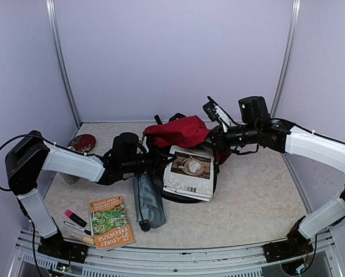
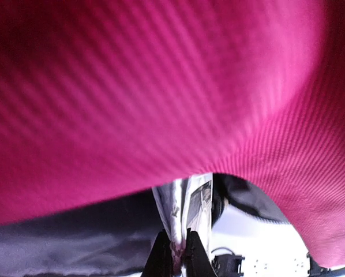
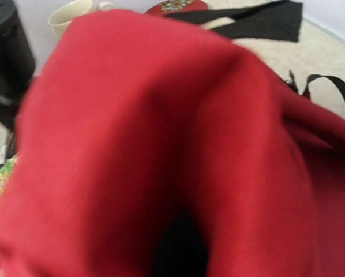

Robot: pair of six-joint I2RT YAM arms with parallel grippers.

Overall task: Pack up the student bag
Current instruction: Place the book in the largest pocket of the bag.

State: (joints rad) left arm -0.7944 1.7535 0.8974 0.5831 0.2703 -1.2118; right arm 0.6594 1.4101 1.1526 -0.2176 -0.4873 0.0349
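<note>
The student bag (image 1: pixel 178 131), dark red, lies at the table's middle with its top flap lifted. A book with a coffee-cup cover (image 1: pixel 190 170) is held up at a tilt, partly inside the bag's opening. My left gripper (image 1: pixel 160 161) is at the book's left edge. In the left wrist view its fingers (image 2: pixel 161 257) are shut on the book's edge (image 2: pixel 190 202), under the red fabric (image 2: pixel 161 86). My right gripper (image 1: pixel 214 140) holds the flap up at the bag's right side. Red fabric (image 3: pixel 161 127) fills the right wrist view and hides the fingers.
A grey zip pouch (image 1: pixel 148 202) lies in front of the bag. An orange book (image 1: pixel 111 221), a pink highlighter (image 1: pixel 75 218) and a pen (image 1: pixel 80 234) lie front left. A round red thing with a flower pattern lies at the back left. A cup (image 3: pixel 71 14) is at the table's left, and a black strap (image 3: pixel 265 20) shows behind the bag.
</note>
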